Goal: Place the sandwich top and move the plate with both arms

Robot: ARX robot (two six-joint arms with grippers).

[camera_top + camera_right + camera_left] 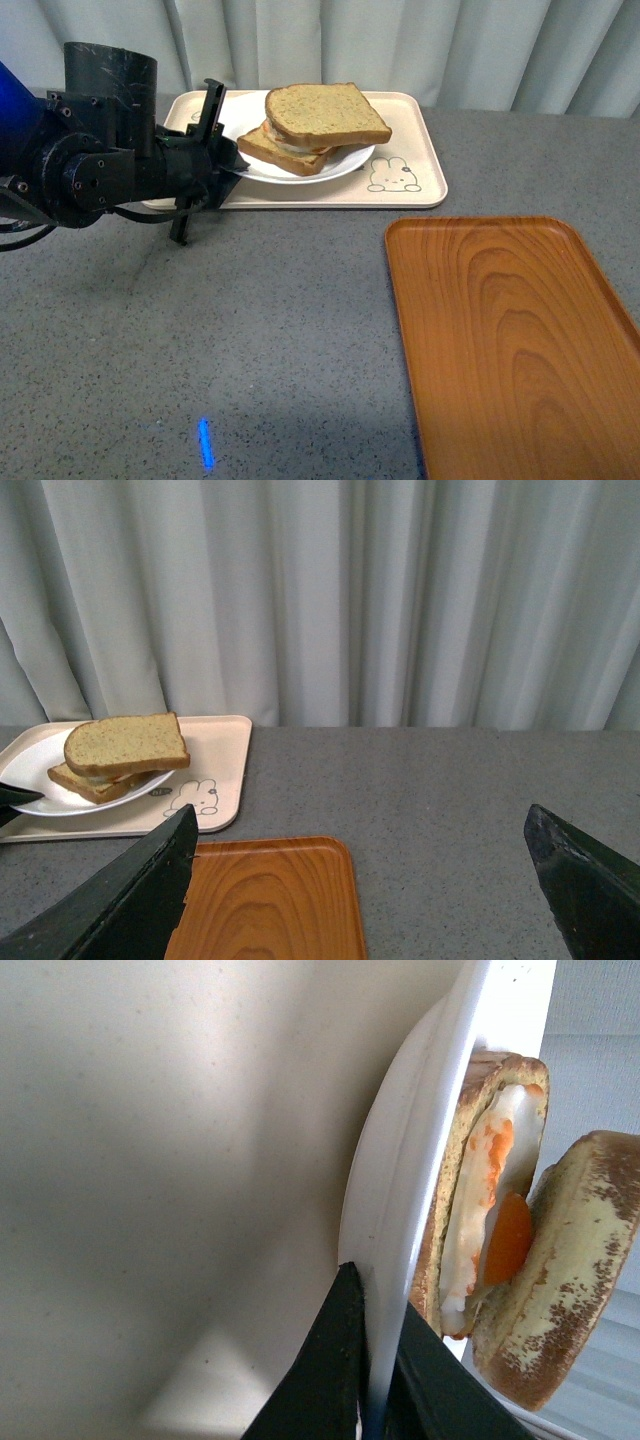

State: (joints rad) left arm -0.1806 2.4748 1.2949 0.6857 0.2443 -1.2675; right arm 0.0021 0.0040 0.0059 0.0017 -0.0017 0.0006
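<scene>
Grey table (250,330): rabbit tray (425,192), wooden tray (510,340)

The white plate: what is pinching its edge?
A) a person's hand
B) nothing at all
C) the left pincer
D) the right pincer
C: the left pincer is closed on the plate, one finger on each side of its rim; the right pincer is open, away from it.
</scene>
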